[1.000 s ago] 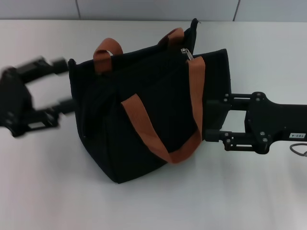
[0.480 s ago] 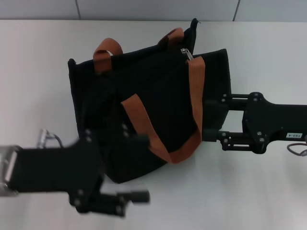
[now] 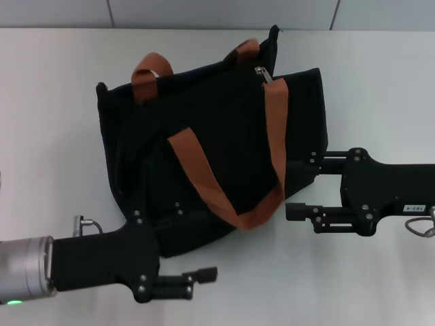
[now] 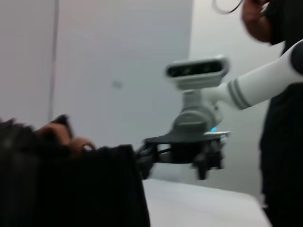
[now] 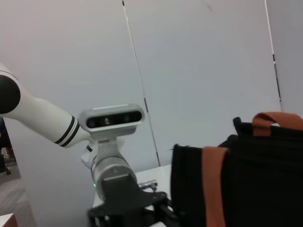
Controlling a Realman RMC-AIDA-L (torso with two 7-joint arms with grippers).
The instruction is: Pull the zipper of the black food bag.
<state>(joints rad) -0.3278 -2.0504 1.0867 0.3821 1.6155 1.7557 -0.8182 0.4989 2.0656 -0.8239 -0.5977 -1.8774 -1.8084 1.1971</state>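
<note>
Standing on the white table (image 3: 380,88), the black food bag (image 3: 224,156) leans a little, one of its two rust-orange handles (image 3: 272,136) draped over the near side. The zipper (image 3: 263,73) pull, a small silver tab, sits at the far right end of the bag's top edge, beside the right-hand strap (no gripper is near it). The right gripper (image 3: 293,188) is at the bag's right side, its fingers spread apart; the upper finger reaches the bag's lower right edge, the lower one is above the table just off the fabric, and nothing is held between them. The left gripper (image 3: 197,250) sits low at the bag's near left corner, fingers parted too: one is against the bag's bottom edge, the other juts out over the table below it. In the left wrist view the bag's dark fabric (image 4: 71,189) fills the near side, with the right gripper (image 4: 180,153) beyond it
</note>
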